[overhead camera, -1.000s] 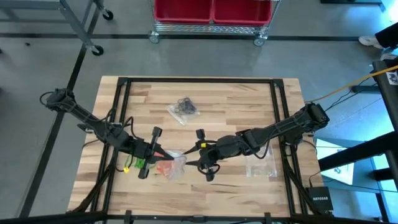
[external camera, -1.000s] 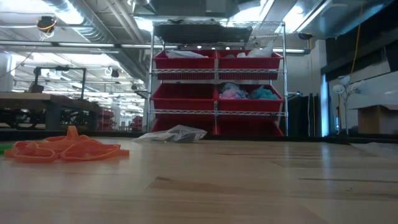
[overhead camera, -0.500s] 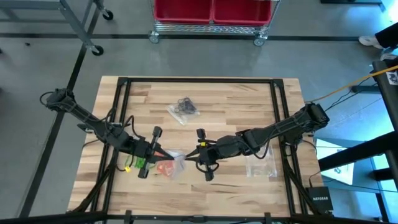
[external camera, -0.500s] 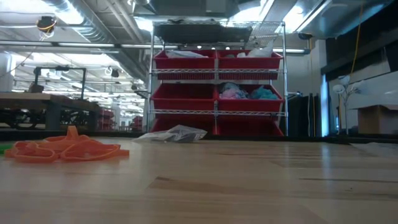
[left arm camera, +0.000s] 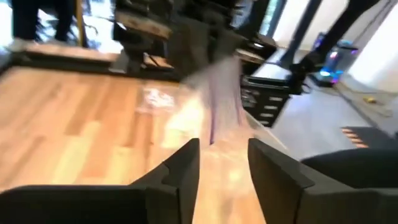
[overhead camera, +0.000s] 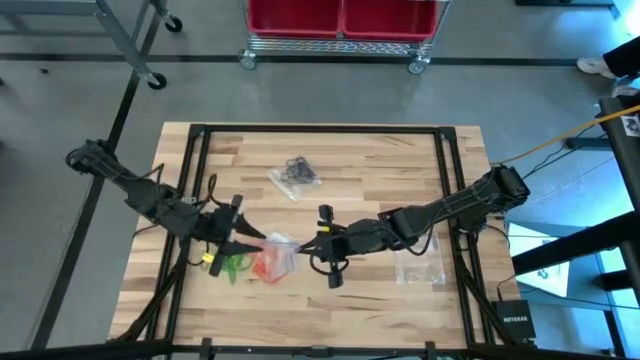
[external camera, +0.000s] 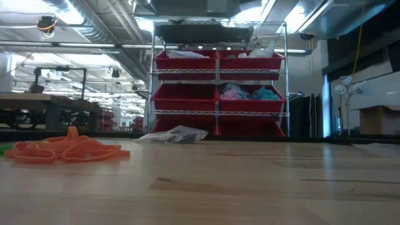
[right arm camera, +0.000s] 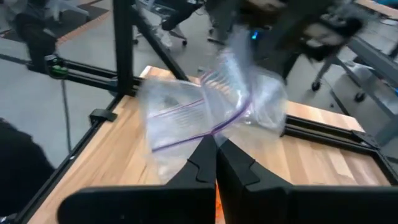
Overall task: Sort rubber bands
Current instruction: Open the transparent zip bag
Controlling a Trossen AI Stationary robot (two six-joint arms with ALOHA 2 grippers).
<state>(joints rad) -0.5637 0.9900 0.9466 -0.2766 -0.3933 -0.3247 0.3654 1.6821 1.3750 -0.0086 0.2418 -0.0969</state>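
Right gripper (overhead camera: pixel 303 243), near table centre: clenched on edge of clear bag (right arm camera: pixel 205 115). Left gripper (overhead camera: pixel 250 237), just beside the bag's other side: fingers (left arm camera: pixel 183 171) parted, nothing between. Orange rubber bands (overhead camera: pixel 268 266) heaped under bag; green bands (overhead camera: pixel 232 264) beside them; black bands (overhead camera: pixel 299 168) in farther bag.

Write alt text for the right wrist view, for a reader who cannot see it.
The right gripper is shut on the edge of a clear plastic bag with a purple zip line, held up above the wooden table. A blurred workshop floor lies behind.
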